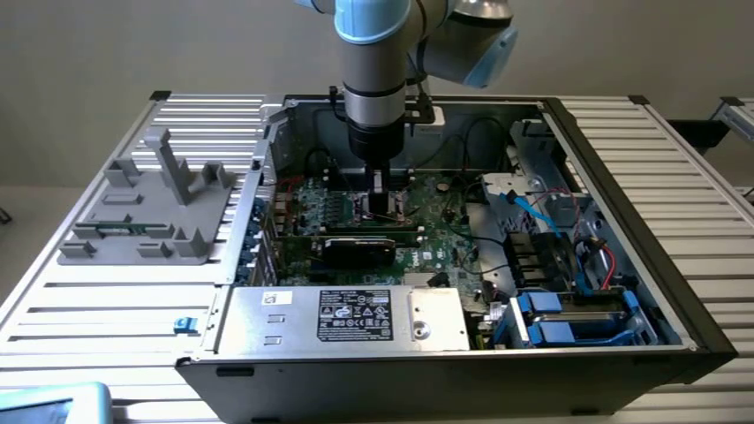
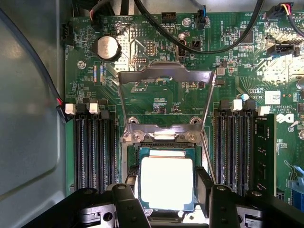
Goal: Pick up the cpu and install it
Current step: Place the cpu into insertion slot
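**A:** Where is the cpu (image 2: 167,184) at this moment?

**B:** In the wrist view it shows its shiny pale top, and it is directly over the dark socket (image 2: 164,142) of the green motherboard (image 2: 156,102). I cannot tell if it sits fully down in the socket or is a little above it.

**A:** And the end effector (image 2: 168,179)?

**B:** Its two black fingers (image 2: 205,186) stand at two opposite edges of the cpu and touch them, so it is pinching the chip between them.

**A:** Is the socket open?

**B:** Yes. The metal frame (image 2: 164,78) is tilted up from its hinge, just beyond the cpu.

**A:** What is around the socket?

**B:** Rows of black memory slots (image 2: 92,145) run along both sides of it. Further away on the board there is a round coin battery (image 2: 107,48), and black cables (image 2: 228,46) curve above the board.

**A:** What does the exterior view give?

**B:** The arm (image 1: 377,79) comes down from above into the open computer case (image 1: 624,185), which lies on the slatted counter (image 1: 106,300). A black card (image 1: 371,249) lies just in front of the end effector. A silver power supply (image 1: 342,314) fills the near side of the case, and blue drive carriers (image 1: 566,322) are at the exterior view's right. A grey fixture (image 1: 154,208) stands on the counter beside the case, at the exterior view's left.
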Action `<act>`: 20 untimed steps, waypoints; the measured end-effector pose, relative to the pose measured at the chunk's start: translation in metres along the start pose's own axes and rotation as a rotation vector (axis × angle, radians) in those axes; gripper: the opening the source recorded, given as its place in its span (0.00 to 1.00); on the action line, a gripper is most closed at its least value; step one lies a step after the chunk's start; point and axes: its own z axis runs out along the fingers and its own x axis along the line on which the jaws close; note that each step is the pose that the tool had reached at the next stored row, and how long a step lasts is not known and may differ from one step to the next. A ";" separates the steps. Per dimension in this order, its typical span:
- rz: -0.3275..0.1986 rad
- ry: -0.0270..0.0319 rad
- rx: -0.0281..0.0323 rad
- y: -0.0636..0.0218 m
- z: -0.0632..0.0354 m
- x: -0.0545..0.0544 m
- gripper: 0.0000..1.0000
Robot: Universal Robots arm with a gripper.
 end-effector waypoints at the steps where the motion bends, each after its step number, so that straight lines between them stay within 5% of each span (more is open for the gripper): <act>1: 0.000 -0.0004 -0.0001 0.0000 0.0000 0.000 0.56; 7: 0.000 -0.0056 -0.0002 -0.0004 0.0001 0.003 0.56; 13: -0.001 -0.0186 -0.0004 -0.0008 0.0000 0.004 0.56; 20: -0.001 -0.0214 -0.0004 -0.0009 0.0005 0.004 0.56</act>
